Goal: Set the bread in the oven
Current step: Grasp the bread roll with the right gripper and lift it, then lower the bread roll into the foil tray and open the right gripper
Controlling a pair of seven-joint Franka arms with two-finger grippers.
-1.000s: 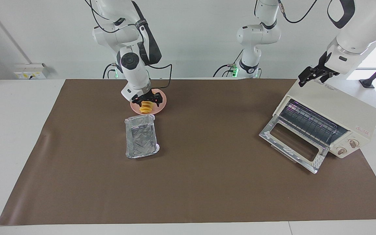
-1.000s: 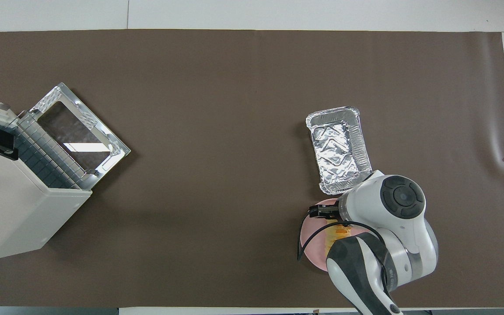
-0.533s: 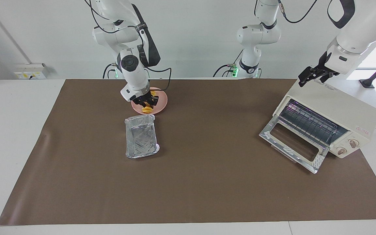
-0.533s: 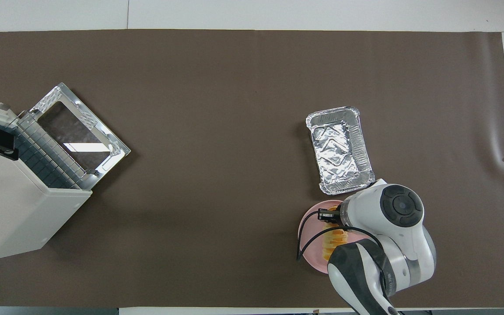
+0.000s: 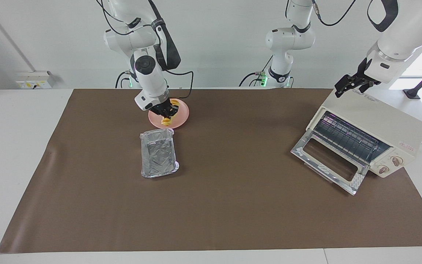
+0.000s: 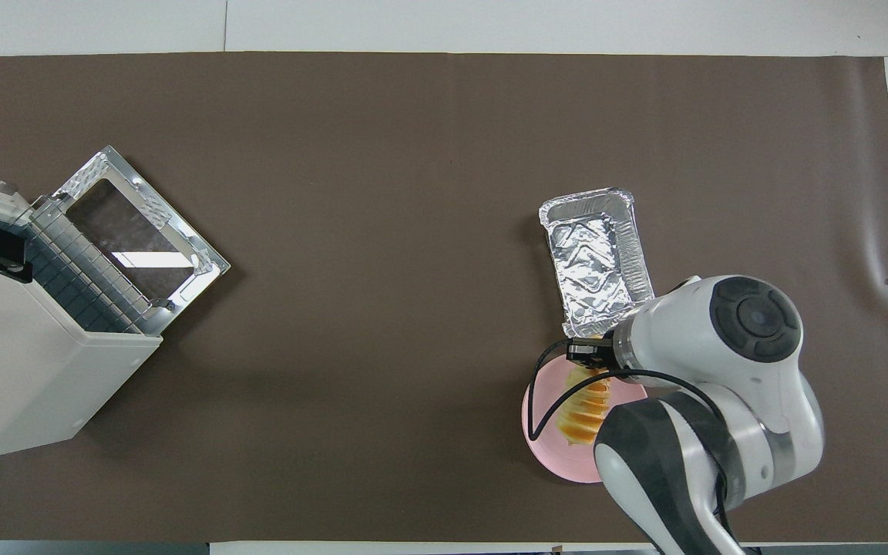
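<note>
The golden ridged bread is over the pink plate, at the right arm's end of the table, near the robots. My right gripper points down at the loaf's end nearest the foil tray and is shut on it. In the overhead view the bread shows under the right wrist, held up above the plate. The cream oven stands at the left arm's end with its glass door dropped open and the wire rack showing. My left gripper waits open over the oven's top corner.
A silver foil tray lies just beside the plate, farther from the robots. The brown mat covers the table between the tray and the oven, whose open door juts out over the mat.
The right gripper's fingers went from wide apart around the bread to shut on it, and the wrist shifted slightly. The left arm stayed where it was.
</note>
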